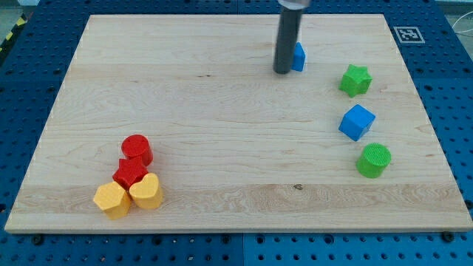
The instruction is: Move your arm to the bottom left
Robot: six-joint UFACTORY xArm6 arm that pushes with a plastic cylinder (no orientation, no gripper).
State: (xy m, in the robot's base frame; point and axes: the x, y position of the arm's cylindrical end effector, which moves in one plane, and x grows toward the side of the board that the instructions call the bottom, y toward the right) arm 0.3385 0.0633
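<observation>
My rod comes down from the view's top and my tip (pixel 281 72) rests on the wooden board (pixel 222 111) in its upper middle. A small blue block (pixel 298 57) sits right behind the rod on its right, partly hidden, touching or nearly touching it. In the view's bottom left lies a cluster: a red cylinder (pixel 137 148), a red star-like block (pixel 130 174), a yellow hexagon-like block (pixel 111 199) and a yellow heart-like block (pixel 147 192). My tip is far up and right of this cluster.
On the view's right stand a green star (pixel 355 80), a blue cube (pixel 357 122) and a green cylinder (pixel 374 159). A black-and-white marker (pixel 407 33) is at the board's top right corner. Blue pegboard table (pixel 22 89) surrounds the board.
</observation>
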